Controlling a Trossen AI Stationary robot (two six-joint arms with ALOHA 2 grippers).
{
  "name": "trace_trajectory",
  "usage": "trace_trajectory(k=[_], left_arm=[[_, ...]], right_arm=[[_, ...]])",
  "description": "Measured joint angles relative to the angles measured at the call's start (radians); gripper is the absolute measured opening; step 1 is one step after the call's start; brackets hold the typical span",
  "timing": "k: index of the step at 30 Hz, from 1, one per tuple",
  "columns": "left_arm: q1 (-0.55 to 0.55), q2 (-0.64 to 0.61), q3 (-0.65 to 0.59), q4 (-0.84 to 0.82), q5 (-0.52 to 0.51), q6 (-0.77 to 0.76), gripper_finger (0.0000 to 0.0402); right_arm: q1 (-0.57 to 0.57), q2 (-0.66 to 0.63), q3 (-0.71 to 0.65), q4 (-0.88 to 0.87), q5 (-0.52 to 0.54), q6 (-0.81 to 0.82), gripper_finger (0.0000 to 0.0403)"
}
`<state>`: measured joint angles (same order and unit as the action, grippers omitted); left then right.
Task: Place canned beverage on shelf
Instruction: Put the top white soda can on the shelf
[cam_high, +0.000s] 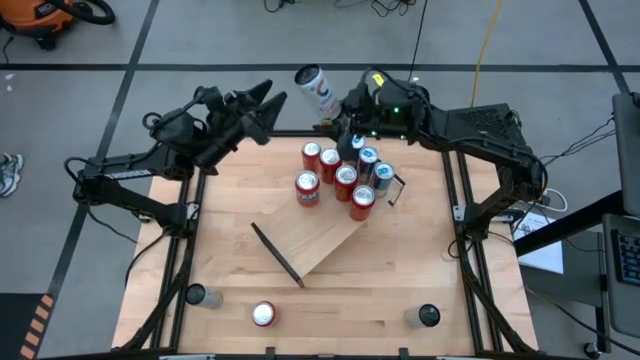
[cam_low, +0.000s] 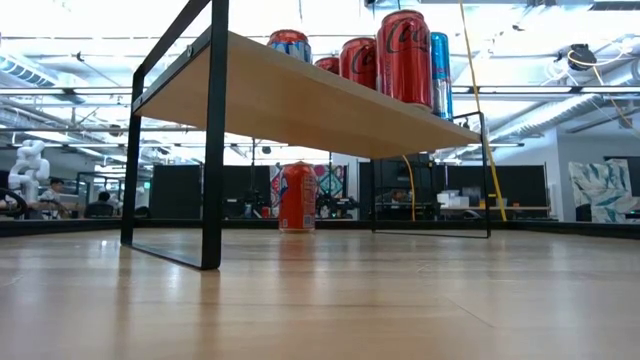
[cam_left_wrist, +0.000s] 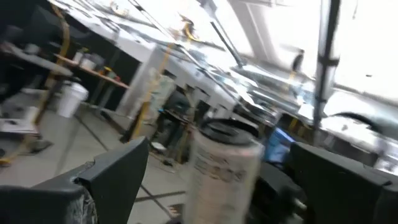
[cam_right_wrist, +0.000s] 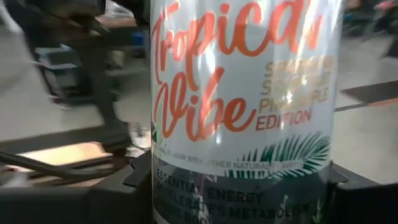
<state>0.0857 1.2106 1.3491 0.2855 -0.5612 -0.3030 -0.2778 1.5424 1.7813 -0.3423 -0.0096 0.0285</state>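
- The right gripper (cam_high: 335, 100) hangs past the far edge of the table (cam_high: 420, 270), its jaws clamped on the lower body of a white can (cam_high: 317, 90); the right wrist view shows the can (cam_right_wrist: 245, 106) filling the space between the two fingers.
- From above the can looks tilted, top leaning away from the table, so level it upright before lowering.
- The left gripper (cam_high: 262, 103) sits near the can on the other side, jaws wide apart and empty; its wrist view has the can (cam_left_wrist: 224, 168) standing between the fingers (cam_left_wrist: 118, 171) without touching, as far as the blur lets one judge. Let that arm take the can from the right gripper.
- The shelf (cam_high: 320, 240) lies diagonally on the table, and a cluster of cans (cam_high: 340, 175) crowds its far end.
- Its near half looks bare: aim there, not into the cluster, where a nudge could topple a neighbour.
- Come in high over the standing cans, then go straight down.
- Set the base flat on the board, well inside its edge and clear of the bracket (cam_high: 277, 254), before opening the jaws.
- A red can (cam_high: 263, 315) near the front edge of the table waits its turn.
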Motion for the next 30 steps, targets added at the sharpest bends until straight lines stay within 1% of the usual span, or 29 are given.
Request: trace_trajectory(k=[3, 5, 12, 17, 21, 26, 30], left_arm=[[0.001, 0.000, 0.000, -0.002, -0.015, 0.030, 0.0393], [-0.001, 0.000, 0.000, -0.002, -0.009, 0.032, 0.0393], [0.000, 0.031, 0.001, 0.011, 0.086, 0.052, 0.0393], [0.002, 0.066, 0.000, 0.040, 0.085, 0.086, 0.0393], [0.025, 0.084, 0.000, 0.085, 0.086, 0.101, 0.0393], [0.071, 0.099, 0.000, 0.136, 0.192, 0.101, 0.0393], [0.105, 0.104, 0.000, 0.134, 0.268, 0.100, 0.0393]], right_arm=[[0.026, 0.000, 0.000, -0.001, 0.108, -0.049, 0.0231], [0.036, 0.000, 0.000, 0.002, 0.152, -0.074, 0.0231], [0.066, 0.005, 0.000, 0.005, 0.281, -0.098, 0.0230], [0.085, 0.015, 0.000, 0.011, 0.302, -0.110, 0.0231], [0.108, 0.017, 0.000, 0.016, 0.372, -0.113, 0.0231], [0.120, 0.028, 0.000, 0.020, 0.376, -0.116, 0.0231], [0.126, 0.035, 0.000, 0.038, 0.376, -0.116, 0.0232]])
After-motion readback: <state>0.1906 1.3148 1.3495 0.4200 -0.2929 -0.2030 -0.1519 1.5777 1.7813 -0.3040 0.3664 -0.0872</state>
